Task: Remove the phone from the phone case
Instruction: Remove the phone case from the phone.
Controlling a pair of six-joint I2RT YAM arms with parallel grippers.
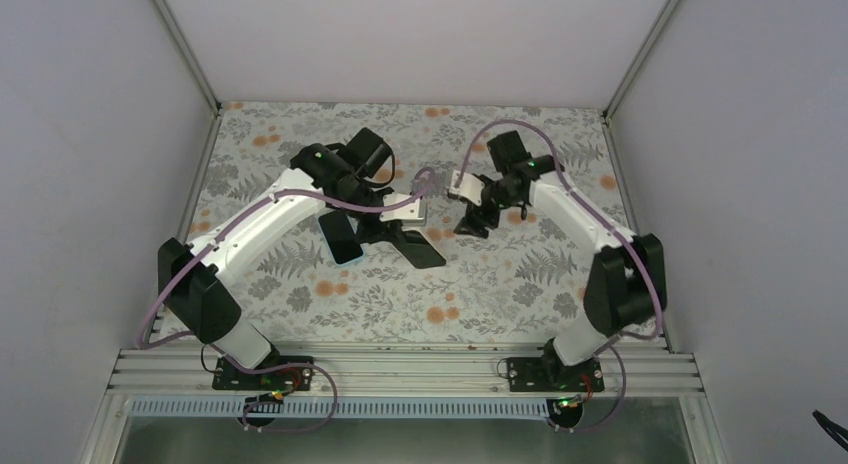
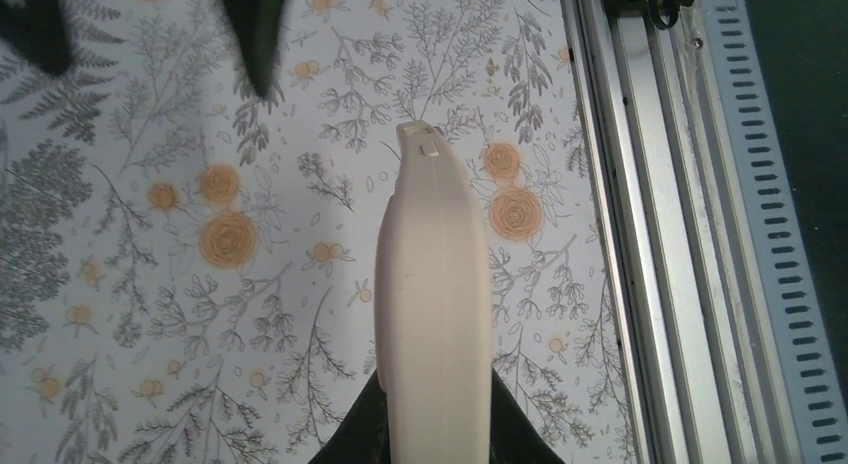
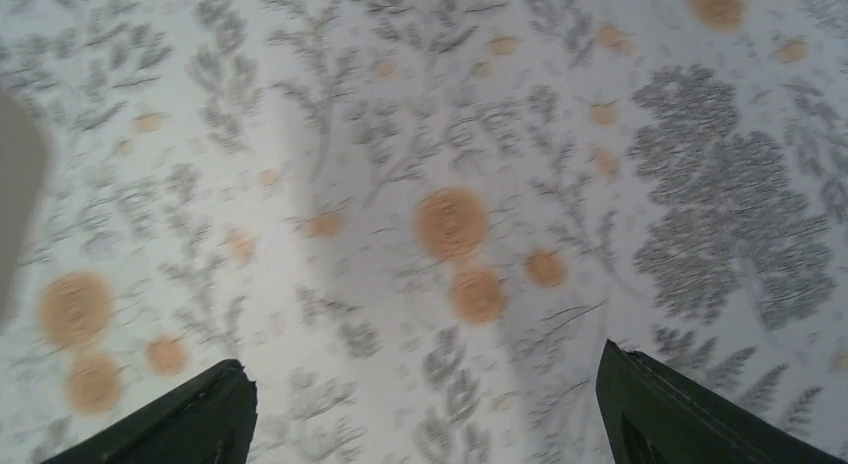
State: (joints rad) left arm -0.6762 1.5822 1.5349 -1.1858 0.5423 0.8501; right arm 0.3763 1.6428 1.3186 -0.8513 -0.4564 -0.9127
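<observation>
A cream phone case [image 2: 435, 284] stands lengthwise out of my left gripper [image 2: 435, 429], which is shut on its lower end. The case is held off the floral table with its notched end [image 2: 420, 144] pointing away from the wrist. Only the case's cream outer side shows in the left wrist view, and whether the phone sits in it is hidden. In the top view my left gripper [image 1: 400, 222] hangs over mid-table. My right gripper [image 3: 422, 359] is open with only the tablecloth between its fingers. It stands a little to the right of the left one [image 1: 475, 222].
One flat black phone lies under the left wrist in the top view; the other black shape is the held case's far side. Two dark tapered tips [image 2: 255, 34] show at the left wrist view's upper left. The metal rail [image 2: 650, 234] runs along the near table edge.
</observation>
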